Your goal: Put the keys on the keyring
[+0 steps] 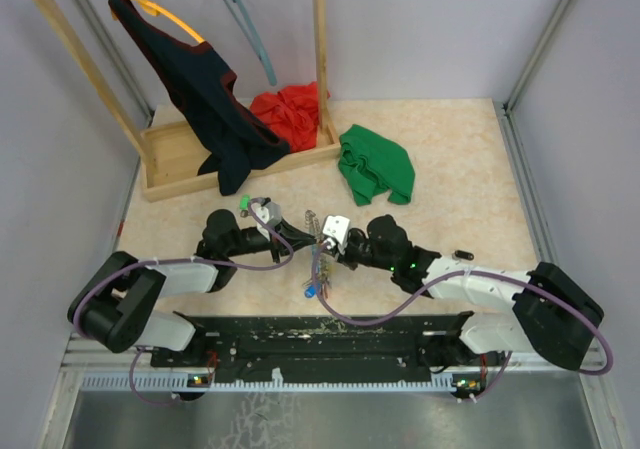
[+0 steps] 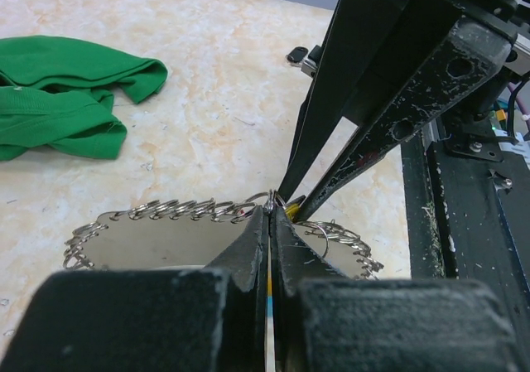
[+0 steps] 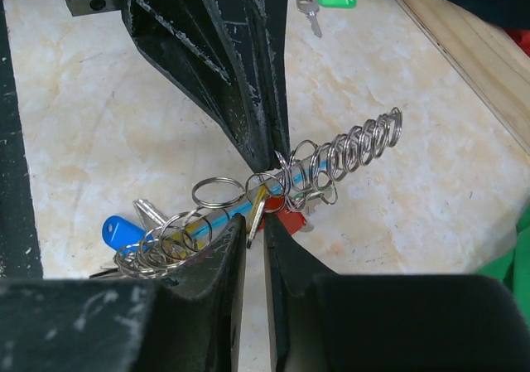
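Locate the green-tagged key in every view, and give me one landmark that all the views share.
Top external: the green-tagged key lies left of centre, in front of the wooden rack.
Left wrist: not in it.
Right wrist: at the top edge, right of centre.
Shared landmark: the keyring, near the middle of all three views.

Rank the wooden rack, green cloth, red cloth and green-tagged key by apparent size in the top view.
1. wooden rack
2. green cloth
3. red cloth, partly hidden by the rack
4. green-tagged key
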